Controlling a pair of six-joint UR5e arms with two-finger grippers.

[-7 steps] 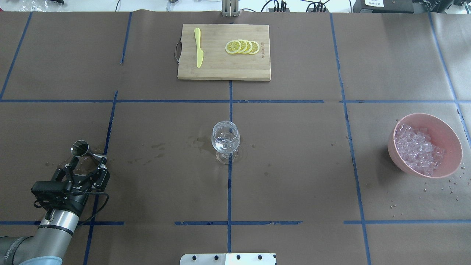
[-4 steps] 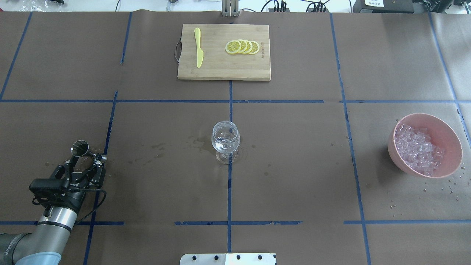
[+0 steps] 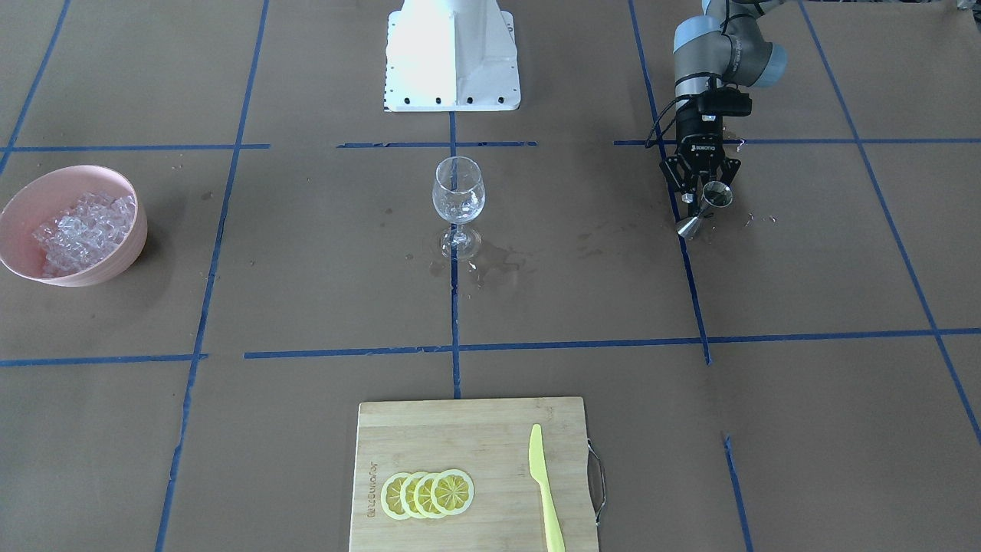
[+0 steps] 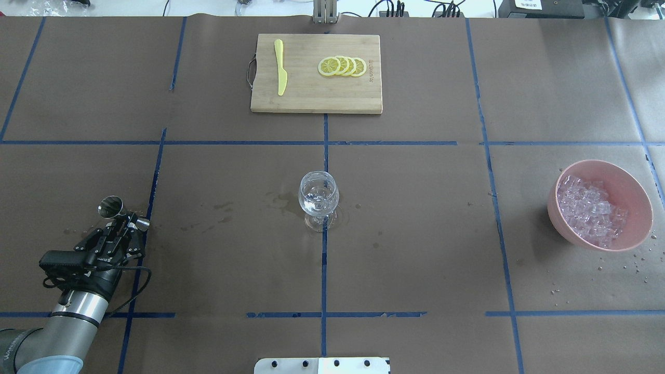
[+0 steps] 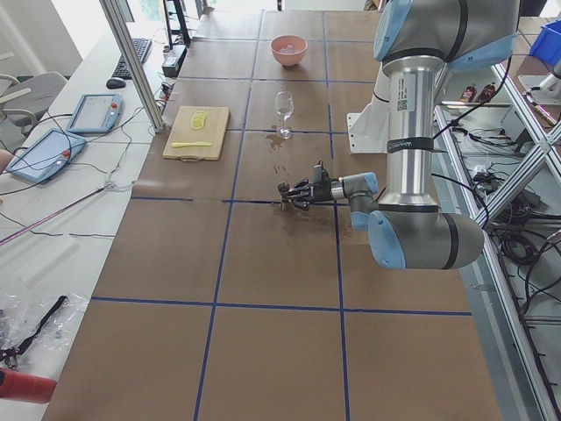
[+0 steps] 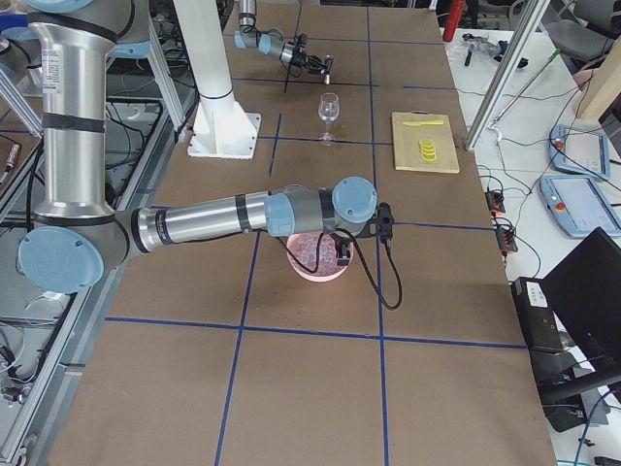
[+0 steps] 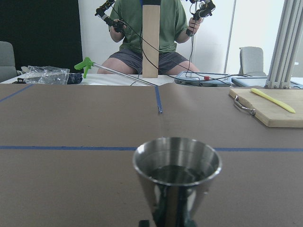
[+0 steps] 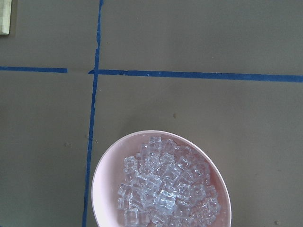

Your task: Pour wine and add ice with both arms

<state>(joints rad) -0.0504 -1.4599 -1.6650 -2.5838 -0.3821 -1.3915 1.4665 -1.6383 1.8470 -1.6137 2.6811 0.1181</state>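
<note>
My left gripper [image 4: 126, 218] is shut on the waist of a steel jigger [image 4: 111, 206] at the table's near left, also seen in the front-facing view as gripper [image 3: 703, 201] and jigger [image 3: 717, 195]. The left wrist view shows dark wine [image 7: 177, 174] low inside the jigger's cup [image 7: 177, 161]. A clear wine glass [image 4: 318, 195] stands at the table's centre, well right of the jigger. Ice [image 4: 589, 210] fills a pink bowl [image 4: 641, 200] at the right. The right gripper [image 6: 342, 254] hovers over that bowl; its fingers show only in the right side view, so I cannot tell its state.
A wooden cutting board [image 4: 316, 96] with lemon slices [image 4: 343, 66] and a yellow knife [image 4: 280, 67] lies at the far middle. Wet stains [image 4: 283, 198] surround the glass foot. The white stand [image 3: 452, 54] sits at the robot's edge. A seated person [image 7: 147, 28] is beyond the far edge.
The left gripper's fingers, spread wide around the jigger a second ago, have come together on its waist. The jigger shifted slightly left. Glass and bowl have not moved.
</note>
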